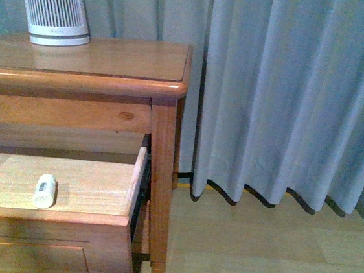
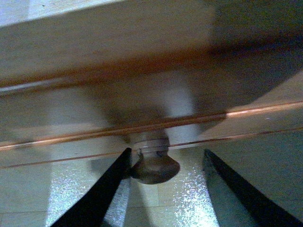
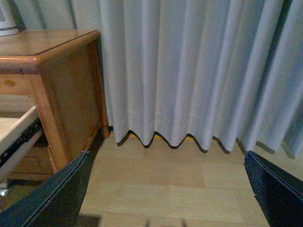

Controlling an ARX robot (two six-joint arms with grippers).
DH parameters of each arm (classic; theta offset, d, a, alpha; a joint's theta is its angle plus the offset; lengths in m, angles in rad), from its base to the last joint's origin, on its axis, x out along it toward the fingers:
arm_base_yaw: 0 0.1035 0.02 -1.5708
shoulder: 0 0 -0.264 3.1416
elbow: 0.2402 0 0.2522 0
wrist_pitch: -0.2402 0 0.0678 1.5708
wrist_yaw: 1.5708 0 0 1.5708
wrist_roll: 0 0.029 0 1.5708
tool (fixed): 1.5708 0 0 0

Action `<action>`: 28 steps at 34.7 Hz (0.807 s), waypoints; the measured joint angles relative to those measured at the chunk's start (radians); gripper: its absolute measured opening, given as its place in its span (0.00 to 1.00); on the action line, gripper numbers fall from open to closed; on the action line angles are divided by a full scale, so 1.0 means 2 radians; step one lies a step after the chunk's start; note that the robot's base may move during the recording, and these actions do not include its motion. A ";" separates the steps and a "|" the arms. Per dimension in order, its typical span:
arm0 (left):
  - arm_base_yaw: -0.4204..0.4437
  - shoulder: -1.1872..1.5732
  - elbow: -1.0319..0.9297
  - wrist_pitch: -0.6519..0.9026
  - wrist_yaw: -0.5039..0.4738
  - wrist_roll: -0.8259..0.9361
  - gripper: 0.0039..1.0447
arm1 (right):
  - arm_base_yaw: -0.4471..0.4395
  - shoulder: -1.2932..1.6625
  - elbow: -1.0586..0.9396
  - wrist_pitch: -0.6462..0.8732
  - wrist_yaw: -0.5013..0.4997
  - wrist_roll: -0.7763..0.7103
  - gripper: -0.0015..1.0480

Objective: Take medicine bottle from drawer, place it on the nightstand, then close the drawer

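Note:
The upper drawer (image 1: 92,182) of the nightstand (image 1: 111,64) stands pulled out, its pale wood floor showing. The small white medicine bottle (image 1: 45,190) lies on its side on the drawer floor. In the left wrist view my left gripper (image 2: 165,179) is open around the drawer's round wooden knob (image 2: 154,166); one dark finger (image 2: 102,189) is right beside the knob, the other stands apart from it. In the right wrist view my right gripper (image 3: 165,189) is open and empty above the floor, to the right of the nightstand (image 3: 61,94). Only part of my left gripper shows in the front view, at the lower left edge.
A tall white ribbed device (image 1: 53,2) stands at the back left of the nightstand top. A grey curtain (image 1: 290,96) hangs behind and to the right. Pale wood floor (image 1: 267,256) lies right of the nightstand leg (image 1: 160,193).

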 joint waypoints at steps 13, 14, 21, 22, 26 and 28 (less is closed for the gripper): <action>-0.018 -0.070 0.001 -0.068 0.032 -0.011 0.95 | 0.000 0.000 0.000 0.000 0.000 0.000 0.93; -0.021 -0.080 0.001 -0.076 0.035 -0.013 0.95 | 0.000 0.000 0.000 0.000 0.000 0.000 0.93; -0.027 -0.178 0.001 -0.121 0.037 -0.028 0.94 | 0.000 0.000 0.000 0.000 0.000 0.000 0.93; -0.026 -0.192 0.002 -0.128 0.036 -0.031 0.94 | 0.000 0.000 0.000 0.000 0.000 0.000 0.93; -0.024 -0.252 0.013 -0.148 0.036 -0.043 0.94 | 0.000 0.000 0.000 0.000 0.000 0.000 0.93; -0.021 -0.288 0.025 -0.153 0.031 -0.047 0.94 | 0.000 0.000 0.000 0.000 0.000 0.000 0.93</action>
